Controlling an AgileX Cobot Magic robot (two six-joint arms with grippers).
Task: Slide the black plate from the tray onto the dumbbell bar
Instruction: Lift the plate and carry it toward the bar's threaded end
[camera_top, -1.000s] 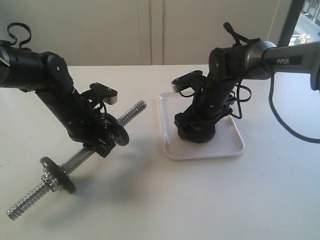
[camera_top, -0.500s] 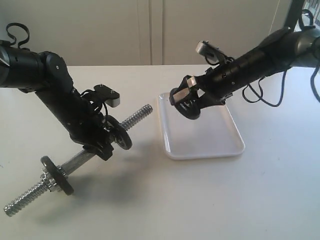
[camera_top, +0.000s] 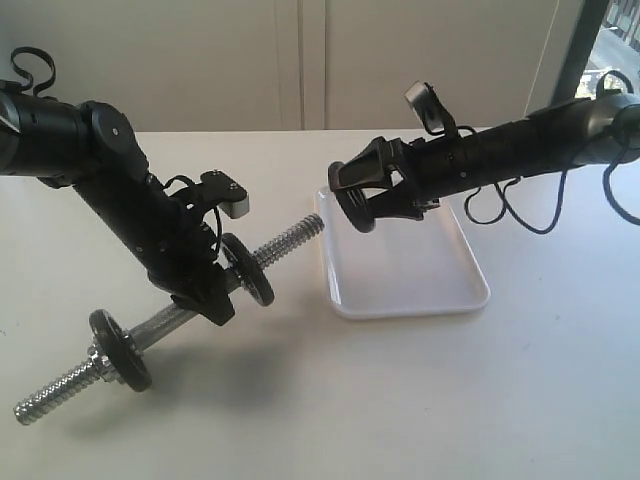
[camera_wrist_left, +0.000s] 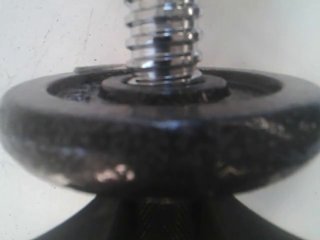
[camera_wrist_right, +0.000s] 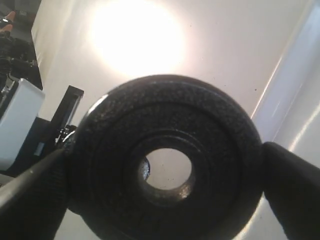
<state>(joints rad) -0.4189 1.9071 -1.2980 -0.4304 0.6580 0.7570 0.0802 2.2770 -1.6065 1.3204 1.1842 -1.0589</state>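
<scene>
The black plate (camera_top: 354, 203) hangs edge-up above the far left corner of the white tray (camera_top: 410, 290), and my right gripper (camera_top: 362, 195) holds it across its full width. In the right wrist view the black plate (camera_wrist_right: 210, 135) fills the frame, its central hole open, with a finger (camera_wrist_right: 295, 185) on each side. My left gripper (camera_top: 213, 288) is shut on the knurled middle of the dumbbell bar (camera_top: 170, 318), holding it tilted off the table. Its threaded end (camera_top: 292, 238) points at the plate, a short gap away. The left wrist view shows that thread (camera_wrist_left: 162, 40) past a disc (camera_wrist_left: 160, 145).
Two other black discs sit on the bar: one (camera_top: 248, 268) right by my left gripper, one (camera_top: 120, 348) with a silver nut near the low threaded end (camera_top: 50, 398). The white table (camera_top: 450, 400) spreads around. A wall stands behind.
My right gripper has lifted the black plate off the tray, swung level and moved left toward the bar's end. My left arm has shifted the bar a little to the right.
</scene>
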